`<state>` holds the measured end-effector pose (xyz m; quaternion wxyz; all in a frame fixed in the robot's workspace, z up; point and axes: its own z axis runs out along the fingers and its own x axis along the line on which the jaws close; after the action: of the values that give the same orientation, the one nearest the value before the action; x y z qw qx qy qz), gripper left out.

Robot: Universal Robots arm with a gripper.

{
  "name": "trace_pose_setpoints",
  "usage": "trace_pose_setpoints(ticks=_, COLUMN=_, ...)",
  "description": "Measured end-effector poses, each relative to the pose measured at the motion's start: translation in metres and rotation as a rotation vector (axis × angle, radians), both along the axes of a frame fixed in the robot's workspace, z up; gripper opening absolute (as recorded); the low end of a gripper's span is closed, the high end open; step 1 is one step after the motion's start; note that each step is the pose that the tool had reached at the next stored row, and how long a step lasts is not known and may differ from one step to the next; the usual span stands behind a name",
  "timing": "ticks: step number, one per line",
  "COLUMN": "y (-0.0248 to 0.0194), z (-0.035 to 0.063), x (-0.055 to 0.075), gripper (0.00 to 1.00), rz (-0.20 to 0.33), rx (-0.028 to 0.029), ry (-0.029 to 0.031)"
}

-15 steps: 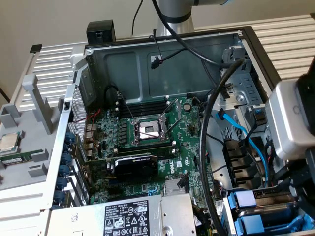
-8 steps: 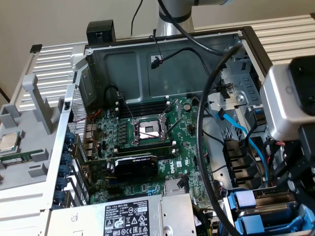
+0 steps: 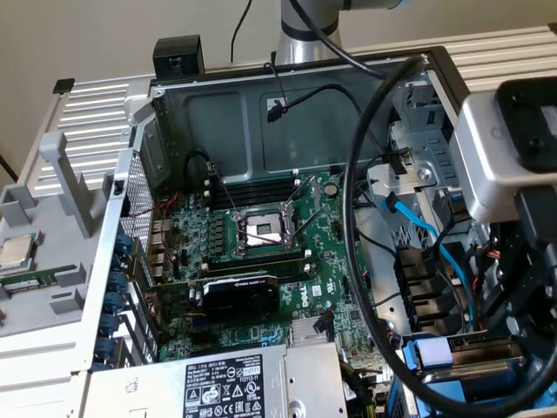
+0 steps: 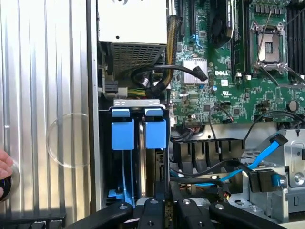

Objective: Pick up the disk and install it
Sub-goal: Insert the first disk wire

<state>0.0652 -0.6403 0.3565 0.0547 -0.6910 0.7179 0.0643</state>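
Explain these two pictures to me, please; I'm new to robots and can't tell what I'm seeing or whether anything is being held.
This is a robot arm working on an opened computer case. One picture comes from a camera standing off to the side. The other comes from a camera on the arm's wrist, looking past its gripper. Inside the case lie a green circuit board and a grey power box. The gripper is down at the drive slots, where two blue plastic tabs stand. The disk seems to sit there in its blue frame, but the pictures do not settle whether it is gripped. A person's hand shows beside the case.
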Motion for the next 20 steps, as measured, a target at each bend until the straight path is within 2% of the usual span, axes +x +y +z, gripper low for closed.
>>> trace_pose_setpoints(ticks=1, y=0.0005, z=0.0002, x=0.0, gripper=0.16, rz=0.0, rx=-0.005, ry=0.0001)
trace_pose_setpoints(ticks=3, y=0.0013, z=0.0001, x=-0.001, gripper=0.16, rz=0.0, rx=-0.0061, ry=0.0)
trace_pose_setpoints(ticks=6, y=0.0104, z=0.0002, x=-0.001, gripper=0.16, rz=0.0, rx=-0.0169, ry=0.0)
trace_pose_setpoints(ticks=8, y=0.0141, z=0.0002, x=-0.001, gripper=0.16, rz=0.0, rx=-0.0253, ry=0.0)
trace_pose_setpoints(ticks=9, y=0.0153, z=0.0002, x=-0.001, gripper=0.16, rz=0.0, rx=-0.0326, ry=0.0002)
trace_pose_setpoints(ticks=10, y=0.0162, z=0.0002, x=-0.001, gripper=0.16, rz=0.0, rx=-0.0424, ry=0.0004)
trace_pose_setpoints(ticks=14, y=0.019, z=0.0002, x=-0.001, gripper=0.16, rz=0.0, rx=-0.0865, ry=0.0015)
trace_pose_setpoints(ticks=15, y=0.0199, z=0.0001, x=-0.001, gripper=0.16, rz=0.0, rx=-0.0931, ry=0.0016)
trace_pose_setpoints(ticks=16, y=0.0206, z=0.0001, x=-0.002, gripper=0.16, rz=0.0, rx=-0.0968, ry=0.0016)
trace_pose_setpoints(ticks=20, y=0.0217, z=0.0001, x=-0.002, gripper=0.16, rz=0.0, rx=-0.1008, ry=0.0017)
